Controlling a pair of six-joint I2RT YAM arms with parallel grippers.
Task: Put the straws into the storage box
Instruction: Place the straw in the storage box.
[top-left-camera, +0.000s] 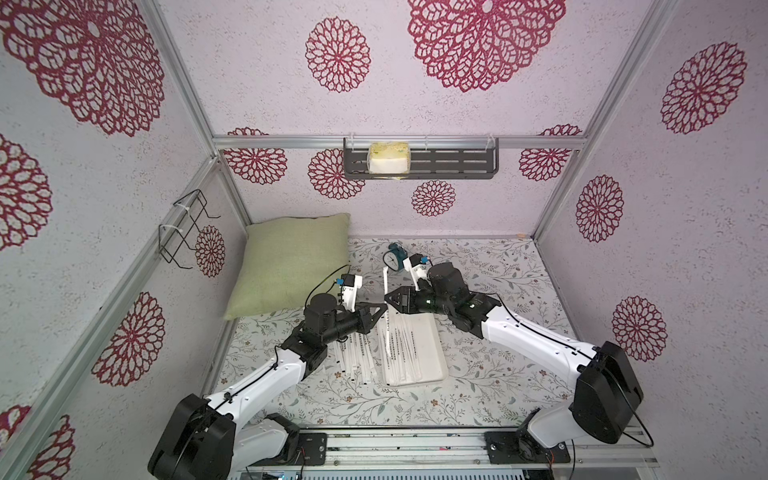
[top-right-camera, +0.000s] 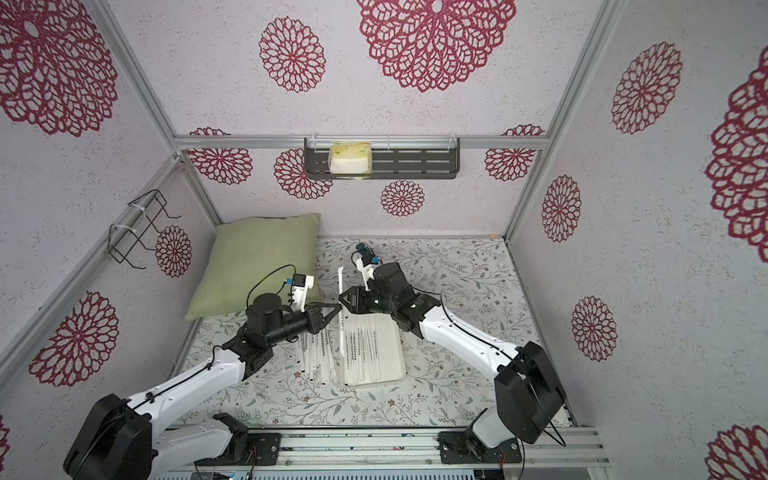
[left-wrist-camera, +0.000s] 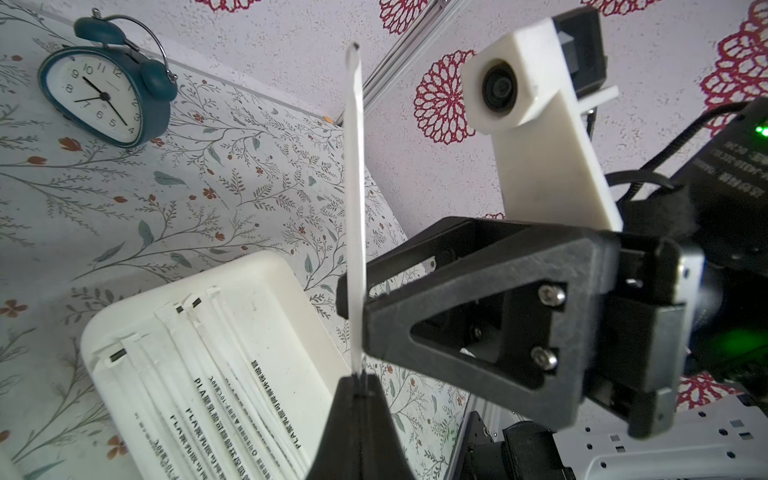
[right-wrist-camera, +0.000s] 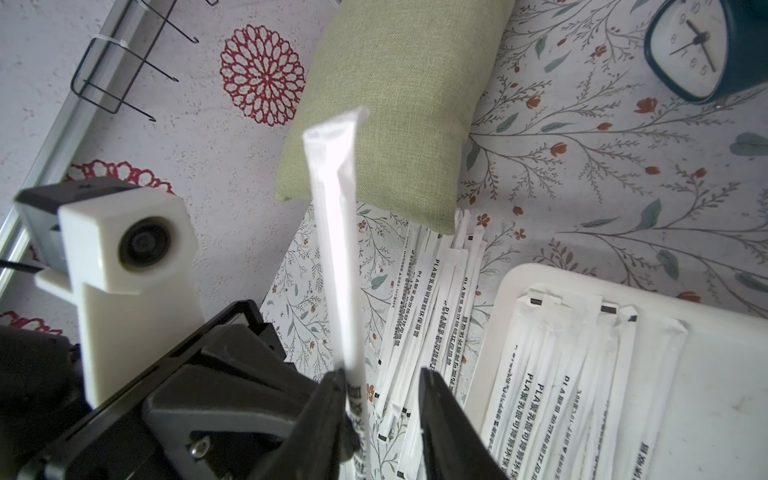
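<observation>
1. Left tool (left-wrist-camera: 358, 384) was clamped on one straw (left-wrist-camera: 355, 187), held upright above the tray's (top-left-camera: 441, 362) far corner on the left-arm side.
2. Right tool (right-wrist-camera: 381, 372) had jaws apart around the same straw. The straw touched one finger and the other finger (right-wrist-camera: 440, 415) was clear.
3. Several straws (top-left-camera: 405, 361) already lay in the tray, with a loose pile (top-left-camera: 355, 357) on the worktop (top-left-camera: 498, 374) just beside the tray, left-arm side.
4. Risk: the handover looked half done. If the left tool let go before the right closed, the straw would likely drop outside the tray.
5. Risk: the straw sat off-centre in the right jaws, so closing could bend the thin paper and leave it crooked across the tray rim.
</observation>
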